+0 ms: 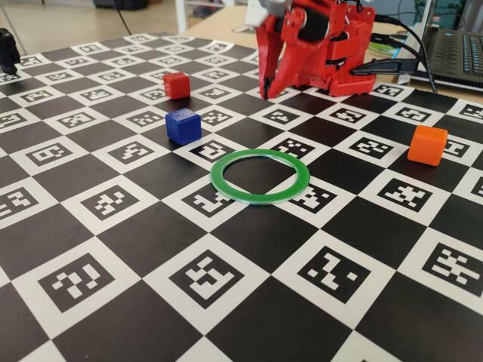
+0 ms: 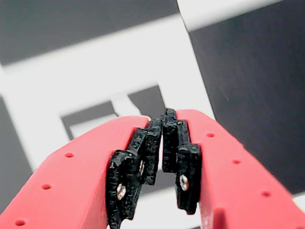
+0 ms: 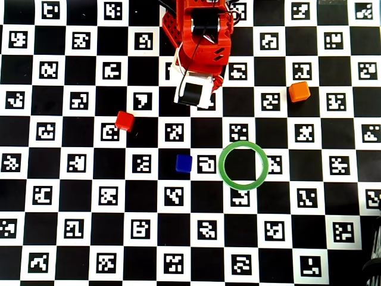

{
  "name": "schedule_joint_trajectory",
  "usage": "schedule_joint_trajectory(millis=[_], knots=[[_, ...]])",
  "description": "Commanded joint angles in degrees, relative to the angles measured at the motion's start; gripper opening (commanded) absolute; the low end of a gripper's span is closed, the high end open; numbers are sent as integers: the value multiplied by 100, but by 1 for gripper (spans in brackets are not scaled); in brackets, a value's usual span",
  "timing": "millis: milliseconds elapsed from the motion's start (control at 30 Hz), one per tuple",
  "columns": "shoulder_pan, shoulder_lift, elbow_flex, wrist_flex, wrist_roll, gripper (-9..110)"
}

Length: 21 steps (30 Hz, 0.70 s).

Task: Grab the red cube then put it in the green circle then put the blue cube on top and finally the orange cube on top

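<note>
The red cube (image 1: 176, 84) (image 3: 124, 120) rests on the checkered mat, at the back left in the fixed view. Nearer the middle sits the blue cube (image 1: 183, 126) (image 3: 184, 163), a short way left of the green circle (image 1: 260, 198) (image 3: 222, 165), whose hollow centre is empty. Far to the right is the orange cube (image 1: 427, 145) (image 3: 299, 91). My red gripper (image 1: 266, 92) (image 2: 162, 117) hangs tips-down close over the mat in front of the arm's base, right of the red cube. Its black pads (image 2: 151, 143) meet with nothing between them. In the wrist view only mat squares show.
The red arm base (image 1: 332, 53) (image 3: 199, 30) stands at the mat's back edge. A laptop (image 1: 456, 53) and cables (image 1: 400, 64) lie behind it at the right. A small black object (image 1: 7, 49) sits at the far left edge.
</note>
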Motion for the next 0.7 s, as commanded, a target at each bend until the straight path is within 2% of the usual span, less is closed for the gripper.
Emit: schedule_joint_trajectory(millis=[0, 367, 467, 667], knots=[[246, -984, -2030, 272, 580, -4], [1898, -3480, -5783, 2813, 1767, -2], [2487, -3850, -6179, 3173, 1802, 0], [3252, -4412, -6275, 3138, 1881, 3]])
